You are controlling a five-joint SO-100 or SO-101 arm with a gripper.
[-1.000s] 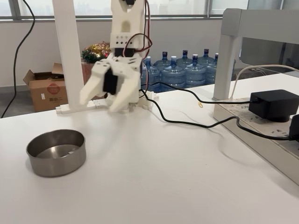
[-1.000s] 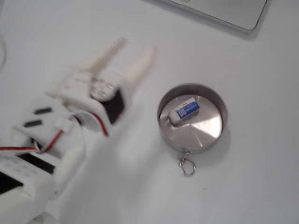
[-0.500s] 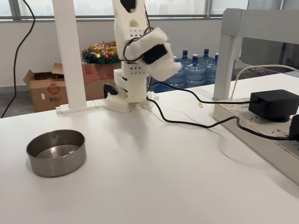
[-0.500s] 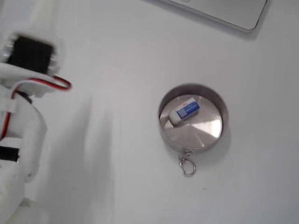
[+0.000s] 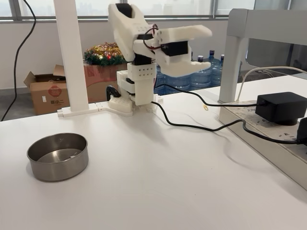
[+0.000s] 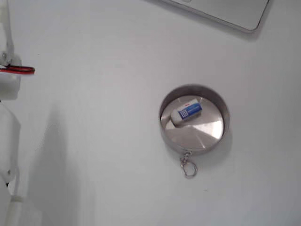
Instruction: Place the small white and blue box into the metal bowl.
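The small white and blue box lies on its side inside the metal bowl, against the upper left of its wall. In the other fixed view the bowl stands at the table's front left. My white gripper is raised high above the arm's base at the back of the table. It points to the right, far from the bowl. Its fingers stand apart and hold nothing. Part of the arm shows at the left edge.
A black cable runs across the table to a black adapter on a power strip at the right. A white post stands at the back left. A key ring lies just below the bowl. A flat grey device is at the top.
The arm lifted away from the bowl's side, folded back over its base and swung the gripper up to the right. The box stayed in the bowl.
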